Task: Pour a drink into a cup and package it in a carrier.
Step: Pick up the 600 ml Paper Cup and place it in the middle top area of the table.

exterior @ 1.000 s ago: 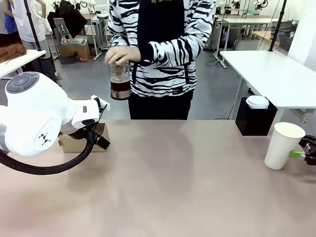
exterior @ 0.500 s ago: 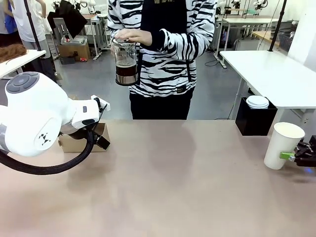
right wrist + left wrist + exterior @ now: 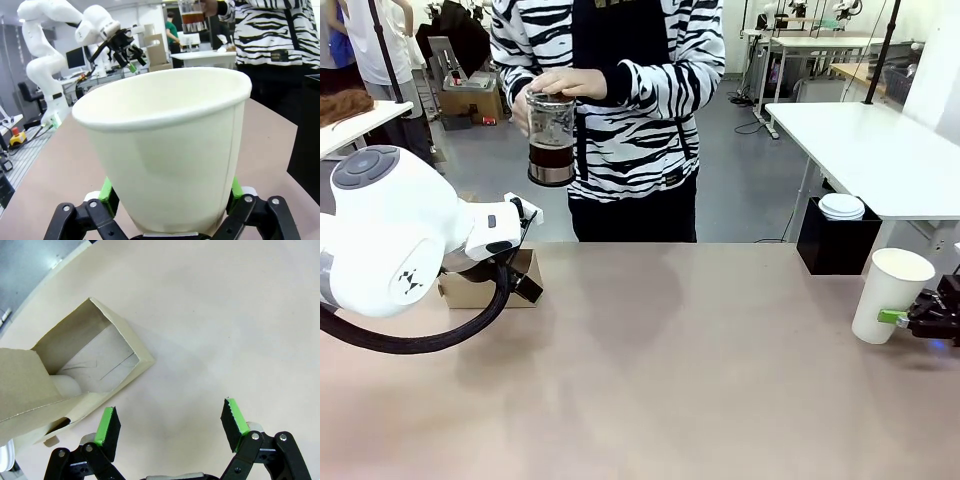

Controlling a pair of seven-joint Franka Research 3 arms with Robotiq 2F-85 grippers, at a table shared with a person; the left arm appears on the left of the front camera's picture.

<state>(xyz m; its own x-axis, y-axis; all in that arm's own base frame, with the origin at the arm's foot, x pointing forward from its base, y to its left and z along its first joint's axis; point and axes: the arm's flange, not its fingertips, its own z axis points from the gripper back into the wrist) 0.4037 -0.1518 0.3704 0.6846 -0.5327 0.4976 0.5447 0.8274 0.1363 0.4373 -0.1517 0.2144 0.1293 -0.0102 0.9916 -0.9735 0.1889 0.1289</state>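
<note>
Across the table a person holds the glass jug (image 3: 552,140) of dark drink (image 3: 552,157) in both hands, above the table's far edge; the jug (image 3: 192,17) also appears far off in the right wrist view. The white paper cup (image 3: 892,295) stands open-topped at the table's right end. My right gripper (image 3: 893,320) reaches in from the right, one finger on each side of the cup's (image 3: 165,150) lower part. Whether its pads (image 3: 106,192) press the wall I cannot tell. The brown cardboard carrier (image 3: 485,288) sits at the left, partly behind my left arm. My left gripper (image 3: 171,425) hangs open over bare table beside the carrier (image 3: 75,375).
A stack of white lids (image 3: 841,206) lies on a black bin (image 3: 835,245) on the table, at its far right corner. My bulky white left arm (image 3: 395,235) fills the left foreground. The table's middle (image 3: 660,360) is bare.
The person has swung the jug left and a little lower. My right gripper has slid left up to the cup, and its fingers now flank the cup's base.
</note>
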